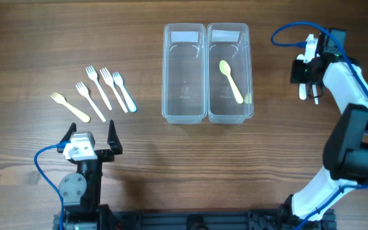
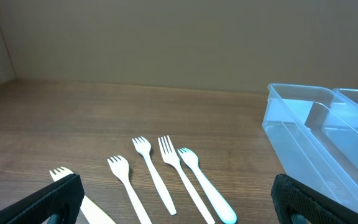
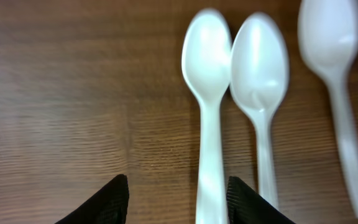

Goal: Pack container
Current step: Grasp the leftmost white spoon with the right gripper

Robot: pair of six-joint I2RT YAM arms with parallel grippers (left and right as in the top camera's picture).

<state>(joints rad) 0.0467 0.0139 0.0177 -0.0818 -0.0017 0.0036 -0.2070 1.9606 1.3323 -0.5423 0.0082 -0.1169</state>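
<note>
Nearest the robot's base, the left gripper [image 1: 89,128] hovers over the wooden table [image 1: 171,166] with its jaws spread wide and nothing between them; in the left wrist view its dark fingers [image 2: 55,199] frame the scene from the lower corners. Just beyond lie five forks in a loose fan, tines pointing away from the base: a pale yellow fork [image 1: 69,106] at the outer left, three white forks [image 1: 99,89] in the middle, and a pale blue fork [image 1: 125,94] at the right, close beside its white neighbour. Farther along, at the centre of the table, stands the container [image 1: 206,70], a clear twin unit with two long tubs side by side. Its left tub [image 1: 184,76] holds nothing, while its right tub [image 1: 217,96] holds one yellow-green spoon [image 1: 230,81] lying at a slant, bowl toward the far end. To the right of the container, well apart from it, the right arm [image 1: 350,83] reaches over the table. Seen from the wrist, the right gripper [image 3: 177,180] has its fingers [image 3: 114,199] parted above a row of white spoons. The handle of the first spoon [image 3: 207,93] runs between the fingers; whether either finger touches it cannot be told. A second spoon [image 3: 260,62] lies touching it bowl to bowl, and a third spoon [image 3: 334,37] lies farther right
</note>
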